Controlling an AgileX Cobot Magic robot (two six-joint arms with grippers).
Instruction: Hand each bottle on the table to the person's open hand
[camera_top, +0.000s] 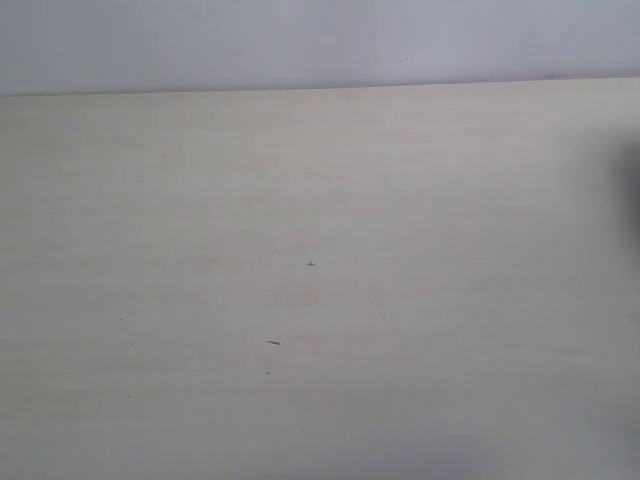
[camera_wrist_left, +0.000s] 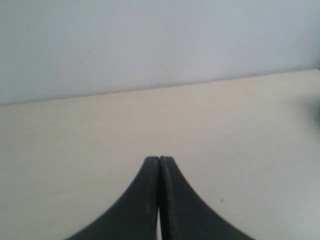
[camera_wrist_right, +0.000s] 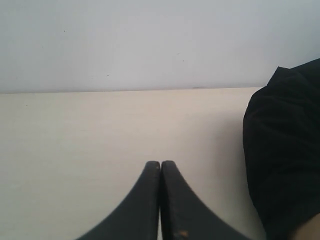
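No bottle shows in any view, and no open hand either. The pale beige table (camera_top: 300, 250) fills the exterior view, with neither arm in it. In the left wrist view my left gripper (camera_wrist_left: 159, 159) is shut, its black fingertips pressed together over bare tabletop (camera_wrist_left: 75, 140) with nothing between them. My right gripper (camera_wrist_right: 160, 163) is shut too, empty, above the tabletop (camera_wrist_right: 75, 135).
A person's black-clothed arm or body (camera_wrist_right: 285, 150) stands at the table's edge close to my right gripper; a dark blur (camera_top: 632, 190) marks it at the exterior view's right edge. A pale wall (camera_top: 300, 40) runs behind the table's far edge. Tiny dark specks (camera_top: 272, 343) dot the tabletop.
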